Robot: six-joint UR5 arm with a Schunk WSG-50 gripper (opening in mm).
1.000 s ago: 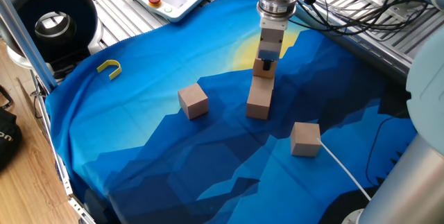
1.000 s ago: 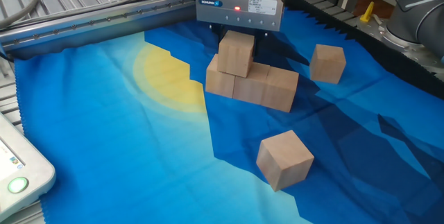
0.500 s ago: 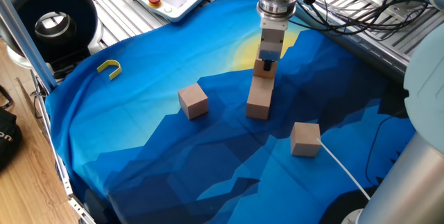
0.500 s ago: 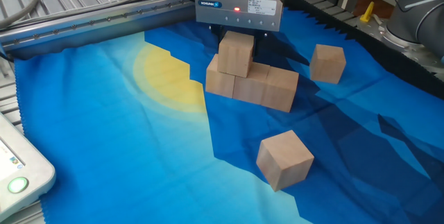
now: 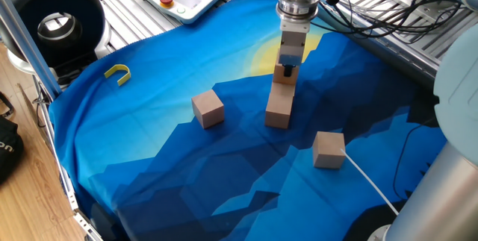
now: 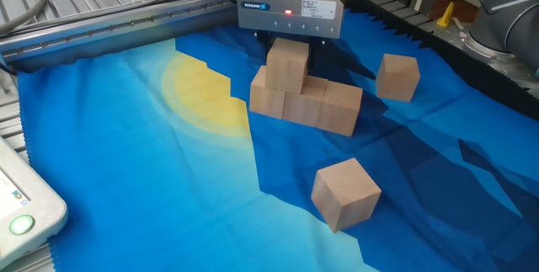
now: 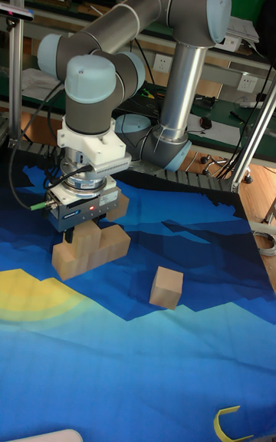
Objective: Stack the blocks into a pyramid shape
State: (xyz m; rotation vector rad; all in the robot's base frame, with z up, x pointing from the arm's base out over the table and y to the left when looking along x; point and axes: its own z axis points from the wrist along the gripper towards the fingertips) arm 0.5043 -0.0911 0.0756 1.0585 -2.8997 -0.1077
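Your tool (image 6: pixel 289 40) directly over upper block (image 6: pixel 287 64), grip state unclear, block resting on three-block row (image 6: pixel 306 104), two loose blocks (image 6: pixel 344 193) apart.

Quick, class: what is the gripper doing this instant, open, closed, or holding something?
Gripper: down over the upper block resting on the bottom row of blocks; whether its fingers clamp the block or have let go cannot be told.
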